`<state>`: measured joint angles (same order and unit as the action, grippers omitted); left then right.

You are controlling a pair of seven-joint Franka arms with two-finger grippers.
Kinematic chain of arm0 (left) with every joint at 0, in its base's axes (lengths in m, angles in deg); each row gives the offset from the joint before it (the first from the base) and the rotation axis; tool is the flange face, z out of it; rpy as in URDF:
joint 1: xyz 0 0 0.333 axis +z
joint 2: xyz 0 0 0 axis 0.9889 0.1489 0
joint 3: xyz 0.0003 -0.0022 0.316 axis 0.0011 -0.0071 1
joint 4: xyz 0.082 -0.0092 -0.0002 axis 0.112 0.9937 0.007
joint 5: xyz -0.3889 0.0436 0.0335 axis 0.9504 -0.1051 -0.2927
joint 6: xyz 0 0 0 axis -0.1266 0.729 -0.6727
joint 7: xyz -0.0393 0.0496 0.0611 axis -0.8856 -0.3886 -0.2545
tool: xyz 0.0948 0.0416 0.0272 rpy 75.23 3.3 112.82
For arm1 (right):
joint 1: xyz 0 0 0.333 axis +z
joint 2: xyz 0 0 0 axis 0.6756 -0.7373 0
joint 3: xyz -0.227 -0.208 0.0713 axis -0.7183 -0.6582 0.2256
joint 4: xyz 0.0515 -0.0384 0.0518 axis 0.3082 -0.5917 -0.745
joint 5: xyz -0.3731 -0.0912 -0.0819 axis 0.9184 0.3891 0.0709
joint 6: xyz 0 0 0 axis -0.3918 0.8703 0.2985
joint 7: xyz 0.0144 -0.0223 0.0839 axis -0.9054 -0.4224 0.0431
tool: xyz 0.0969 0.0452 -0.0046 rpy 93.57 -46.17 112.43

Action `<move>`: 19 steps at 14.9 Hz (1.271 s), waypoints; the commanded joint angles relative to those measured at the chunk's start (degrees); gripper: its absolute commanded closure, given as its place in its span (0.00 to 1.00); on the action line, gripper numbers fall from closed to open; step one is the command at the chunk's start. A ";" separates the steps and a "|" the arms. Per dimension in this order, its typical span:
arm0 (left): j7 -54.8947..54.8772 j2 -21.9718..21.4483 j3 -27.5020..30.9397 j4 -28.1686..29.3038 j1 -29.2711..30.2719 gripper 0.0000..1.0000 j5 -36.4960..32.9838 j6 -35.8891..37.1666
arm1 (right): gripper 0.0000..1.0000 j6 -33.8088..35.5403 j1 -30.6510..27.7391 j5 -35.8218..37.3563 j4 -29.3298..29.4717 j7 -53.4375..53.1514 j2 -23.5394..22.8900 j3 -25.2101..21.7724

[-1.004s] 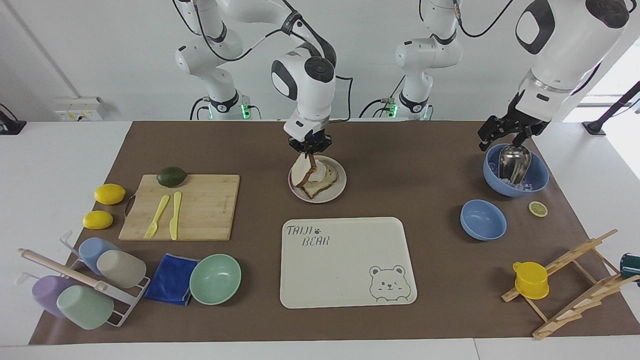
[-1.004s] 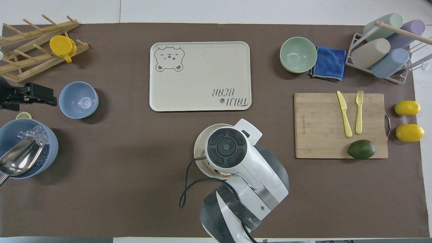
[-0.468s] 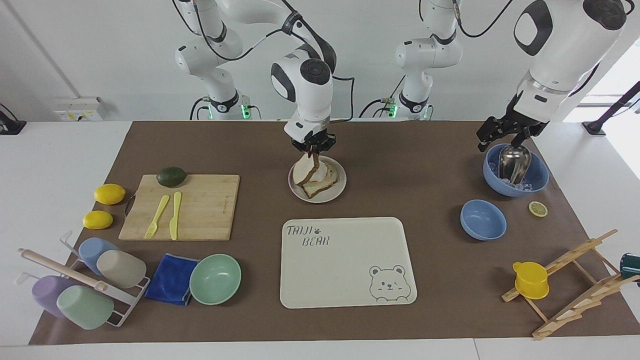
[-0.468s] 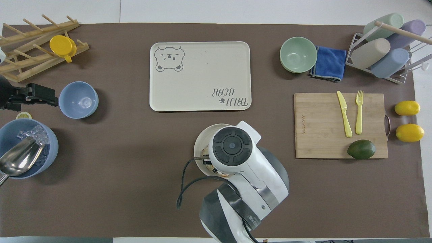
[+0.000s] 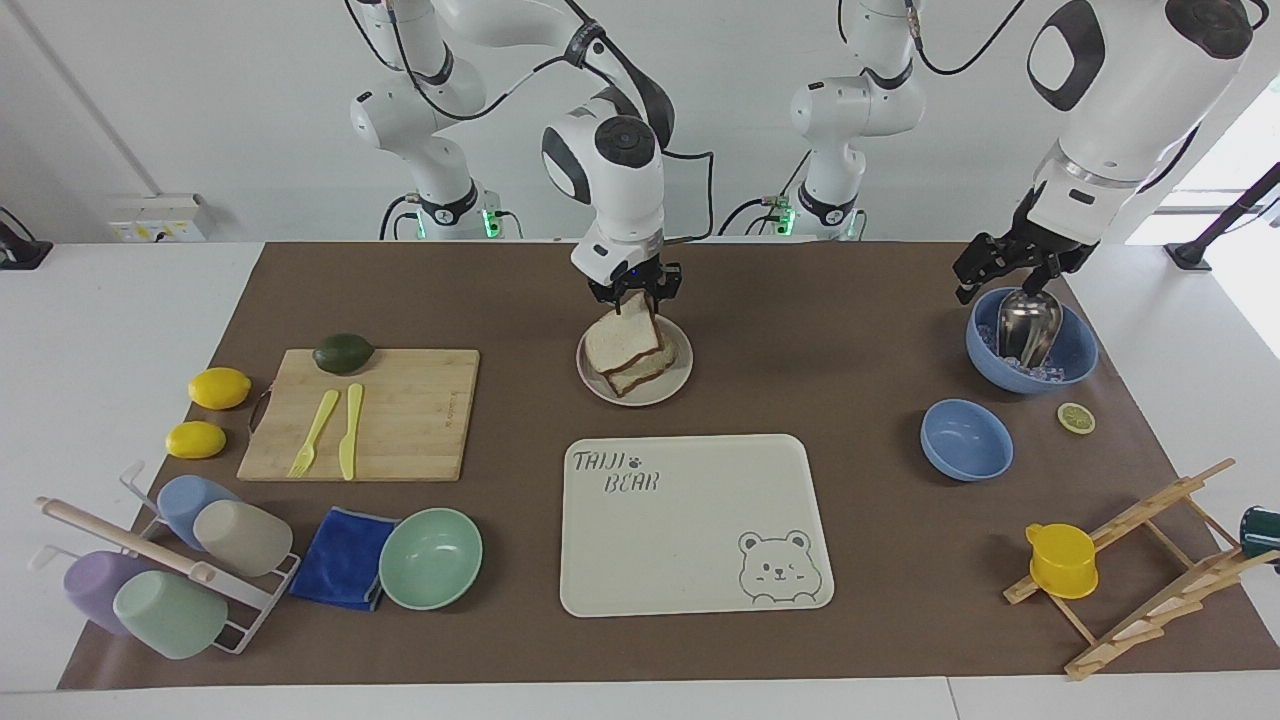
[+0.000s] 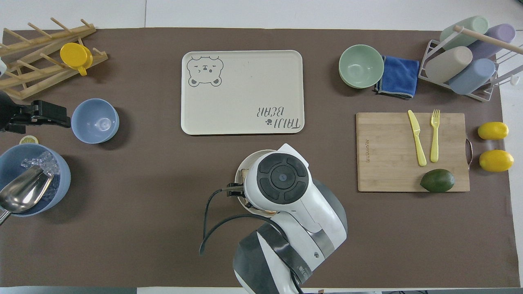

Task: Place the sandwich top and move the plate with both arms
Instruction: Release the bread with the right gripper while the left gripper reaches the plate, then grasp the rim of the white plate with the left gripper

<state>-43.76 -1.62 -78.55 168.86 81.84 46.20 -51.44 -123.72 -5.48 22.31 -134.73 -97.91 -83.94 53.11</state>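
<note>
While the right tool (image 5: pixel 636 297) is hovering right over the plate (image 5: pixel 673 385) with its fingers spread apart and gripping nothing, the sandwich top (image 5: pixel 621 342) is still tilted, dropping onto the stack. It's a plain light-tan slice with a thin brown crust, squarish, a bit skewed over the lower slice (image 5: pixel 648 372) so that one's corner is poking out underneath on the side farther from the robots. The plate itself is small, round and pale cream, sitting on the brown mat (image 5: pixel 800 300) in the middle of the bench, nearer to the robots than the big tray (image 5: pixel 690 560). In the overhead view the right arm's wrist is covering nearly all of it, so only a sliver of plate rim is showing there.

The tray is the only thing with proper writing: "TAIJI BEAR" with a little paw print in one corner and a winking bear face in the corner diagonal to it. The cutting board (image 5: pixel 410 420) has a tiny mark printed along one edge, but I can't read it.

The left tool (image 5: pixel 1005 272) is hanging high beside the rim of the small blue bowl at the left arm's end, the one next to the bowl with ice and a metal scoop (image 5: pixel 1028 322) in it. Its fingers are looking spread and aren't gripping anything; that arm is just waiting.
</note>
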 commanded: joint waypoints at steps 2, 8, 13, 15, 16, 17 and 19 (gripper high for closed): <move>0.57 -2.83 -0.24 5.90 -0.40 0.00 0.42 -4.62 | 0.00 8.92 -7.91 -1.25 2.51 3.50 5.03 -0.42; 6.35 -3.19 -0.59 16.26 -8.56 0.00 4.46 -15.51 | 0.00 25.08 -29.17 -0.28 2.60 20.72 12.06 -0.68; 13.92 -1.08 -0.59 28.57 -20.07 0.00 5.17 -29.39 | 0.00 28.89 -34.91 5.16 6.46 23.12 12.43 -0.95; 14.19 -0.12 -0.59 32.70 -23.24 0.00 7.44 -35.37 | 0.00 29.15 -35.09 5.25 7.43 23.82 11.64 -0.86; 14.19 0.24 -0.59 34.11 -24.21 0.00 7.98 -37.66 | 0.00 29.24 -35.09 5.34 8.83 24.17 10.07 -0.77; 14.19 1.02 -0.59 34.65 -25.27 0.00 8.42 -38.90 | 0.00 30.38 -34.92 5.78 11.11 25.22 8.58 -1.03; 14.28 2.87 -0.59 34.66 -27.64 0.00 8.60 -40.14 | 0.00 33.45 -34.74 7.54 18.39 26.55 3.92 -1.73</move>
<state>-29.92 0.58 -80.02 202.62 56.61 54.20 -89.19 -94.29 -39.74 28.43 -124.97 -73.58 -74.15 51.57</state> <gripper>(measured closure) 0.000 0.000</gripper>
